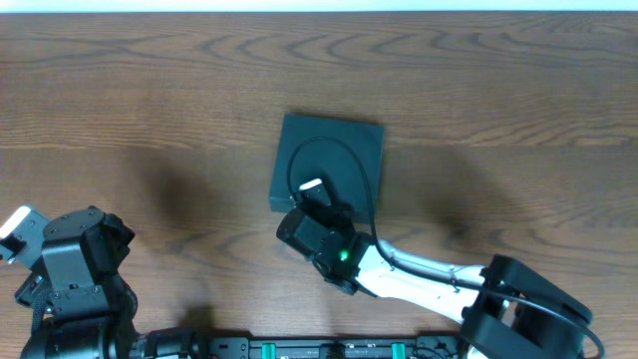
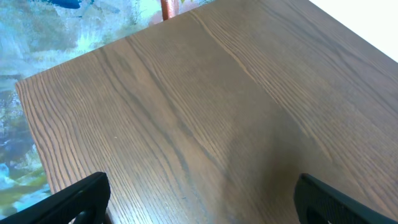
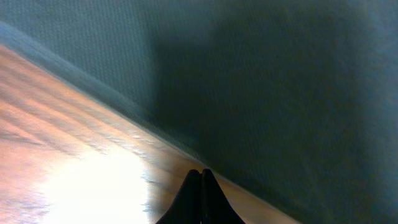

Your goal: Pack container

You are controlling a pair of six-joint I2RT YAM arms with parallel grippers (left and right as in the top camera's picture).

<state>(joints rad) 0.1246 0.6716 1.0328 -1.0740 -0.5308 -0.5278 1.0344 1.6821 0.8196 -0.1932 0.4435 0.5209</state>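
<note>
The container (image 1: 329, 160) sits in the middle of the tabletop (image 1: 150, 90) with its lid down flat. I see nothing left to pack near it, so the job looks almost done. The right claw (image 3: 201, 177) is pinched shut on nothing, at the container's near edge. The left claw (image 2: 205, 202) is spread wide and empty, well away from the container.

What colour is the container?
Dark teal-black, matte; the container shows best in the overhead view.
</note>
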